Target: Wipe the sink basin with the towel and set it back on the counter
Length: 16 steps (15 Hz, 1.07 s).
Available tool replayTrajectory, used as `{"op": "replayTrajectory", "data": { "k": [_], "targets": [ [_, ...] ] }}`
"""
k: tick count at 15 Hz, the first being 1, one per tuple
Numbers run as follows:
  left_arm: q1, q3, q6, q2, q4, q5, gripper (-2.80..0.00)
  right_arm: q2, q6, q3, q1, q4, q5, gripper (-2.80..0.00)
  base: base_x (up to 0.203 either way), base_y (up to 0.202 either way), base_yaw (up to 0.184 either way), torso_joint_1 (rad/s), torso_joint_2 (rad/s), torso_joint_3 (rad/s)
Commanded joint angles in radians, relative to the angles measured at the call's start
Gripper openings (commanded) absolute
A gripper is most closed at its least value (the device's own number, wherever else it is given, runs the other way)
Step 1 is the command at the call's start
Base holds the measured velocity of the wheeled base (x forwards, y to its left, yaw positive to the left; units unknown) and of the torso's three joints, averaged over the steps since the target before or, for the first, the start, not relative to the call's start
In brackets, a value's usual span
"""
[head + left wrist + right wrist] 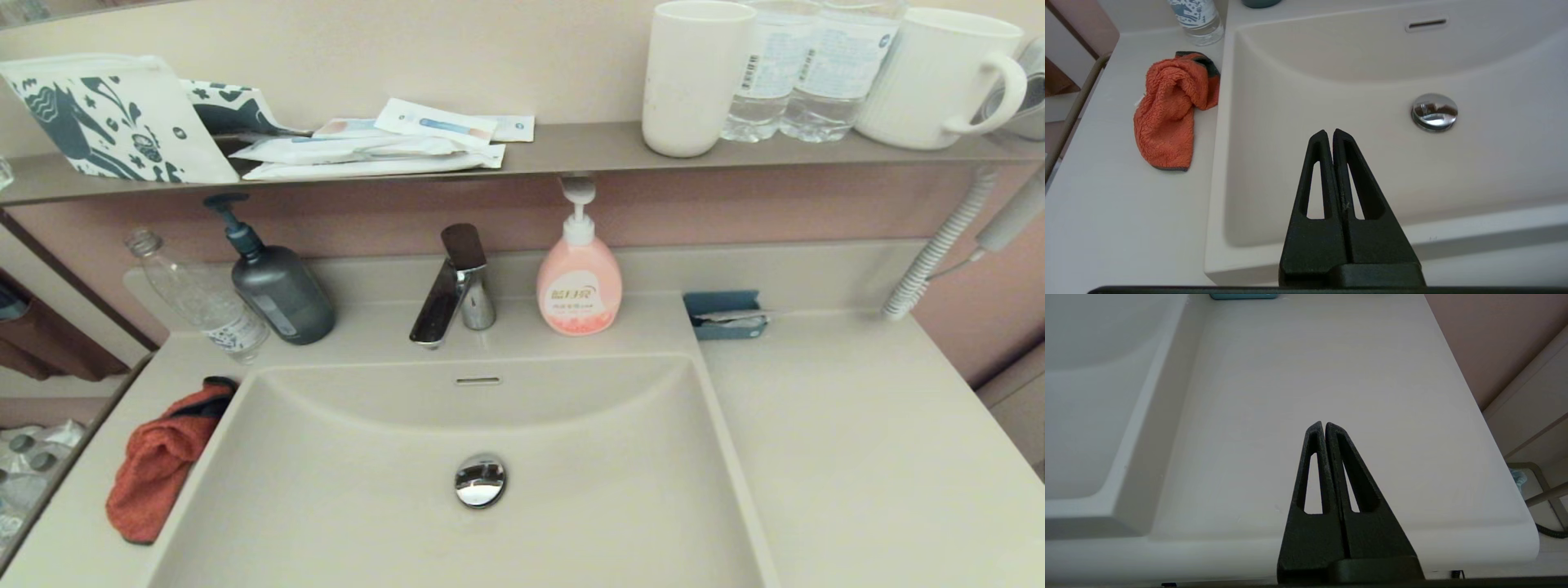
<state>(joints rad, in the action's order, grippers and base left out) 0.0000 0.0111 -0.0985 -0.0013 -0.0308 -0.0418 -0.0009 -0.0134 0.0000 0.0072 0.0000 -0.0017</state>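
Note:
The orange-red towel (157, 461) (1169, 108) lies crumpled on the counter (857, 457) left of the sink basin (571, 490), its dark trim at the far end. The basin (1331, 94) has a chrome drain plug (480, 479) (1434, 112) and an overflow slot (478, 380). My left gripper (1329, 132) is shut and empty, hovering over the basin's near side, right of the towel and apart from it. My right gripper (1324, 424) is shut and empty above the bare counter (1310, 375) right of the basin. Neither gripper shows in the head view.
Behind the basin stand a faucet (451, 286), a pink soap bottle (579, 278), a grey pump bottle (277, 286) and a clear plastic bottle (200, 298) (1196, 18). A teal holder (725, 314) sits on the counter's back. The wall shelf (571, 147) carries cups, bottles and packets.

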Motion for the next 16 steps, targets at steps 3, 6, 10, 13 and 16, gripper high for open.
{"op": "replayTrajectory", "data": {
  "k": [3,6,10,13,16],
  "targets": [
    [0.0,-0.002,0.02,0.001,0.006,0.017,-2.8,0.001,0.0,0.0,0.0,0.0,0.0,-2.8,0.0,0.0,0.0,0.0,0.0,0.0],
    [0.0,-0.003,0.02,0.001,0.006,0.017,-2.8,0.001,0.0,0.0,0.0,0.0,0.0,-2.8,0.0,0.0,0.0,0.0,0.0,0.0],
    [0.0,-0.002,0.02,0.001,0.006,0.017,-2.8,0.001,0.0,0.0,0.0,0.0,0.0,-2.8,0.0,0.0,0.0,0.0,0.0,0.0],
    [0.0,-0.003,0.02,0.001,0.006,0.017,-2.8,0.001,0.004,0.0,0.0,0.0,-0.001,-2.8,0.0,0.0,0.0,0.0,0.0,0.0],
    [0.0,-0.003,0.021,0.001,0.006,0.017,-2.8,0.001,0.004,0.0,0.0,0.0,-0.001,-2.8,0.0,0.0,0.0,0.0,0.0,0.0]
  ]
}}
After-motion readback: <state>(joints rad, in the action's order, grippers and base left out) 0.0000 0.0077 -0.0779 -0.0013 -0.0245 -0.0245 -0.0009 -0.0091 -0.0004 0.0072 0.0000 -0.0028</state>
